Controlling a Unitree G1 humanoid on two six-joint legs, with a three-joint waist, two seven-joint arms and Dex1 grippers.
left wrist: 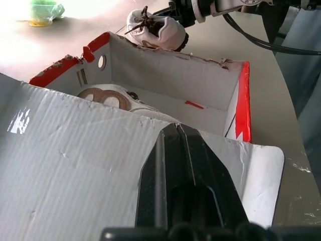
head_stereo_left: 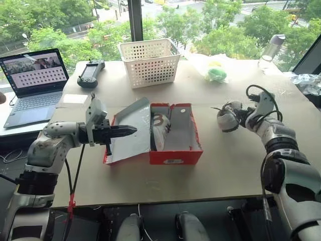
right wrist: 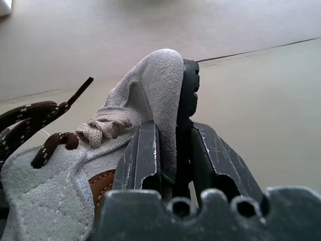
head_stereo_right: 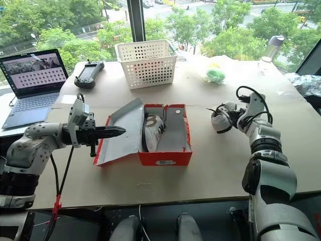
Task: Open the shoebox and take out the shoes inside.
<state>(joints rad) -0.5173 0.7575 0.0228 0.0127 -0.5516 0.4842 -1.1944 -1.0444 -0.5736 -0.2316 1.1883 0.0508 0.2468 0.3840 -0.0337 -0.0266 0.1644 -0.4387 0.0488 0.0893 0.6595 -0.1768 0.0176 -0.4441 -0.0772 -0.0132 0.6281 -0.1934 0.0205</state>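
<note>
One grey-white suede sneaker [head_stereo_left: 228,116] pinched by toe in right fingers [right wrist: 183,95], right of red cardboard shoebox [head_stereo_left: 175,156]; thin grip may slip. Left fingers [head_stereo_left: 131,130] closed, empty, over lid.

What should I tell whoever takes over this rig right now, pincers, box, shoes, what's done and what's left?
Left pincer: shut, holding nothing, resting over the open lid and keeping it down.
Right pincer: shut on the toe end of one shoe, out on the table to the right of the box.
Box: open, lid folded out to the robot's left. The second shoe lies inside, against the lid side.
Done: box opened, first shoe taken out.
Left: release that shoe on the table, then take out the second one.
</note>
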